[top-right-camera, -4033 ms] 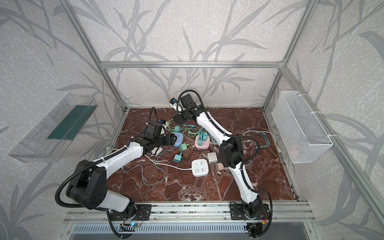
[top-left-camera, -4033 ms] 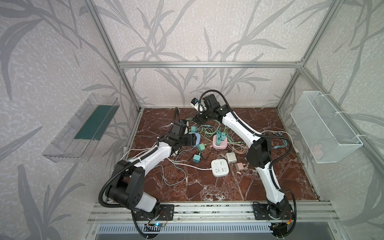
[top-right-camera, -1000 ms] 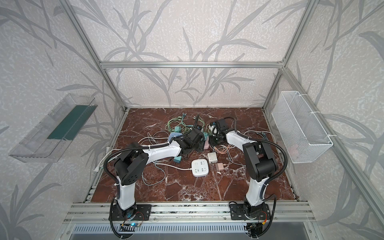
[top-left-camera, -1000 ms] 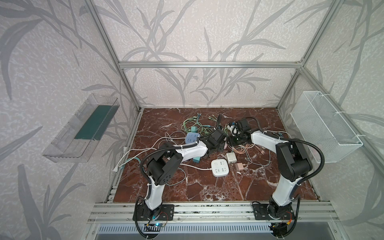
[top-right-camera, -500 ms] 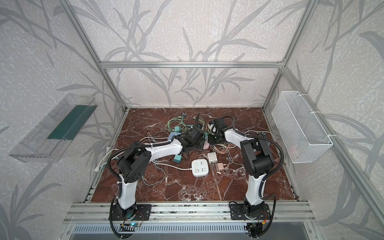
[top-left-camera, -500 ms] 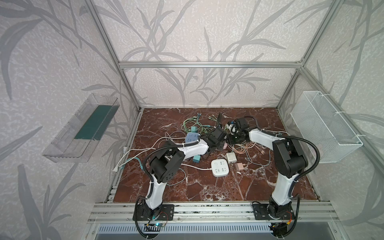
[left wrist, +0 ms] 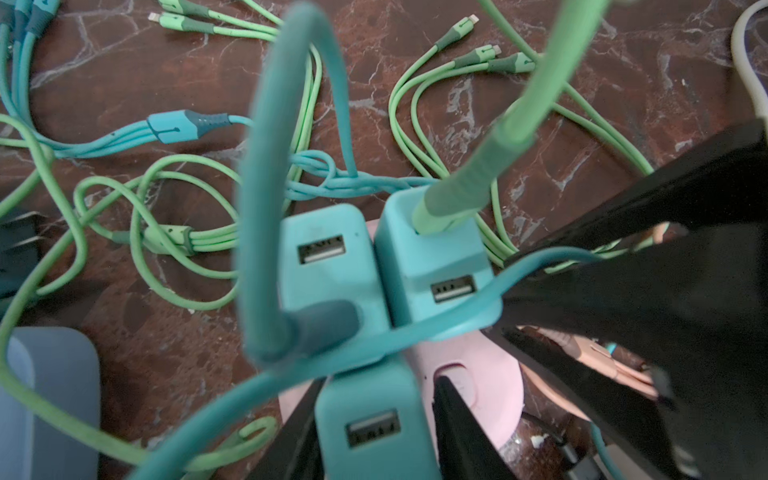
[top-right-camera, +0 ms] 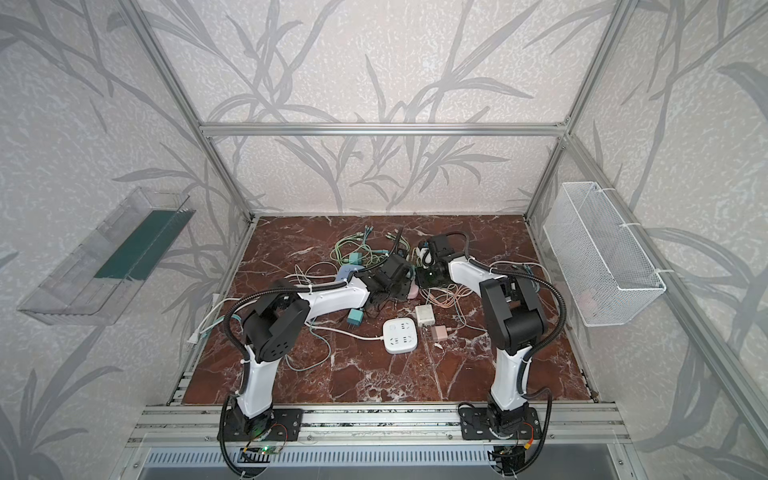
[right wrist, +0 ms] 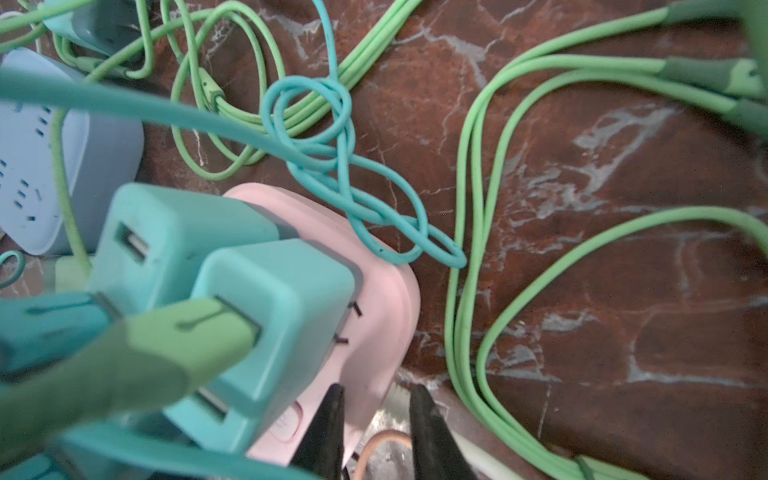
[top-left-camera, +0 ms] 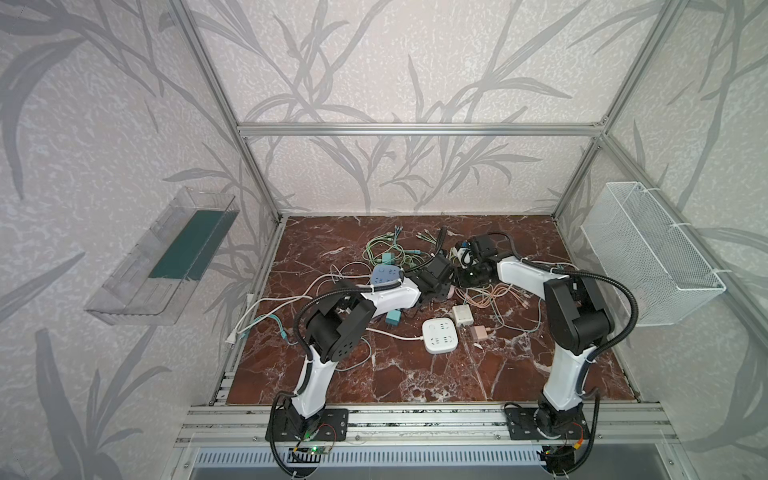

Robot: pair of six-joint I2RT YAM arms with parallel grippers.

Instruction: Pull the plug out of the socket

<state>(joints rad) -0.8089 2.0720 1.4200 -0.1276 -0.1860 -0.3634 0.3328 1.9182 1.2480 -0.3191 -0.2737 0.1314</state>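
Atop the pink socket [right wrist: 374, 299], left gripper [left wrist: 376, 440] clamps a teal plug [left wrist: 365, 399]; right gripper [right wrist: 376, 428] pinches the socket's edge. Socket markings too blurred to read.

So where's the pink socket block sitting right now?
The pink socket block lies mid-table on the marble tabletop, with teal chargers plugged into its top; the blue socket block sits just left of it in both top views.

White wire basket [top-left-camera: 636, 249], clear wall tray [top-left-camera: 124, 286]

Leaf-patterned walls [top-left-camera: 374, 62], red marble floor [top-left-camera: 415, 374]
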